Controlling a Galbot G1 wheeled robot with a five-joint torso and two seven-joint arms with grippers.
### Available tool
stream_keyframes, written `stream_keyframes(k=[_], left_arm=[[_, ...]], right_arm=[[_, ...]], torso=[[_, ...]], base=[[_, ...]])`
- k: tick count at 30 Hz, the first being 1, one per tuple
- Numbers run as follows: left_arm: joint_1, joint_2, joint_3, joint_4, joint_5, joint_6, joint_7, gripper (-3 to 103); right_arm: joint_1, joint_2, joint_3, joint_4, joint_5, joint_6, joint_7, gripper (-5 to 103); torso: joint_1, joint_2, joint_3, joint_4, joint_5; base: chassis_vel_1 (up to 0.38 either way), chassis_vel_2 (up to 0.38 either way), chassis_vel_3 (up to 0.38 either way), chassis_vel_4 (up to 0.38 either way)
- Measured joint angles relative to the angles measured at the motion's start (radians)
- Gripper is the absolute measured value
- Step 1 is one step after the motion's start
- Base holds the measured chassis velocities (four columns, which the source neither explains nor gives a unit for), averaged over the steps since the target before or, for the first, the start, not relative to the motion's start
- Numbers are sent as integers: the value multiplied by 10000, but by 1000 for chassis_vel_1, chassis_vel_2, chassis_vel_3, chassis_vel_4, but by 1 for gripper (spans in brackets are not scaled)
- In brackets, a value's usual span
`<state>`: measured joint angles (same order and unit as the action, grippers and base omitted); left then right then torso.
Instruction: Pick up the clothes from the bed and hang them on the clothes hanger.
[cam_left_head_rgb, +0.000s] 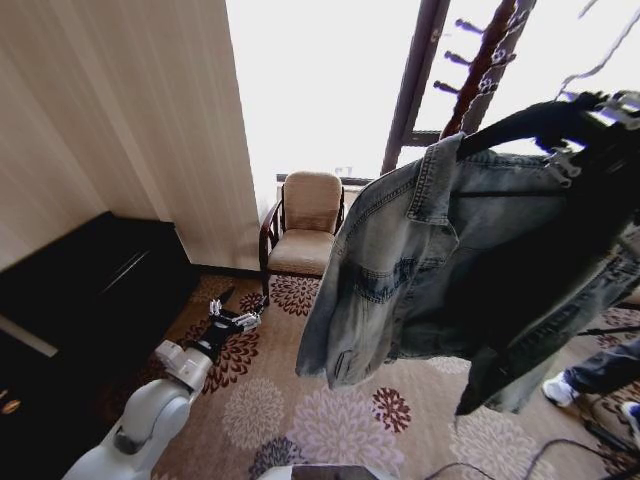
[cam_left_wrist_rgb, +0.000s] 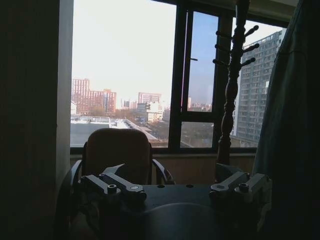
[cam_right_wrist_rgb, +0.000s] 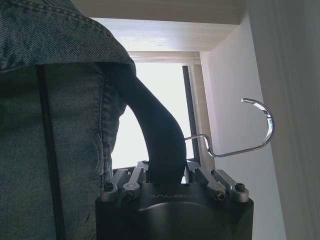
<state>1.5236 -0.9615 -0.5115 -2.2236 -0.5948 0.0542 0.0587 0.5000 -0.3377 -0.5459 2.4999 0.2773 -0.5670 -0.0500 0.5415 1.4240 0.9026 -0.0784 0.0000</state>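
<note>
The light-blue denim clothes (cam_left_head_rgb: 440, 270) hang in the air on the black clothes hanger (cam_left_head_rgb: 520, 125), well above the carpet. My right gripper (cam_left_head_rgb: 592, 130) is raised at the upper right. In the right wrist view the right gripper (cam_right_wrist_rgb: 167, 172) is shut on the hanger's black arm (cam_right_wrist_rgb: 162, 135), with the silver hook (cam_right_wrist_rgb: 260, 127) jutting out beside it and the denim (cam_right_wrist_rgb: 50, 125) draped against it. My left gripper (cam_left_head_rgb: 238, 320) hangs low over the carpet; its fingers (cam_left_wrist_rgb: 117, 186) stand open with nothing between them. The bed is out of view.
A wooden coat stand (cam_left_head_rgb: 480, 60) with pegs rises by the window, just behind the held jacket. A tan armchair (cam_left_head_rgb: 310, 225) sits below the window. A dark cabinet (cam_left_head_rgb: 100, 290) stands on the left. A person's shoe (cam_left_head_rgb: 565, 388) rests on the carpet at the right.
</note>
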Motion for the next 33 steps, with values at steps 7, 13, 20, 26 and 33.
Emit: stream_keyframes(k=[7,13,20,26,33], left_arm=[[-241,33,80,135,82,163,-93,100],[-1042,265,274,754,-96,393,-482,100],[-1897,335,348,1446,-523,344,-1095,100],[-2317,335,320,1907,-707,196,-1362,100],[-2399,363,78,2246,-1053,-138,-1367,100]], right_arm=[[-26,59,-17,0,-32,-13,-9,34],[-21,112,-60,0,-47,-47,-11,34],[-7,85,-88,0,-47,-72,-5,33],[-7,130,-98,0,-38,-85,7,33],[-10,149,-117,0,-35,-115,26,33]], torso=[[-1,0,-1,-2,1],[0,1,0,-4,0],[0,1,0,-6,2],[0,1,0,-1,-1],[0,1,-1,-2,1]], base=[[-13,-14,-9,-16],[-62,-68,-62,-68],[-32,-36,-45,-41],[0,0,0,0],[0,0,0,0]])
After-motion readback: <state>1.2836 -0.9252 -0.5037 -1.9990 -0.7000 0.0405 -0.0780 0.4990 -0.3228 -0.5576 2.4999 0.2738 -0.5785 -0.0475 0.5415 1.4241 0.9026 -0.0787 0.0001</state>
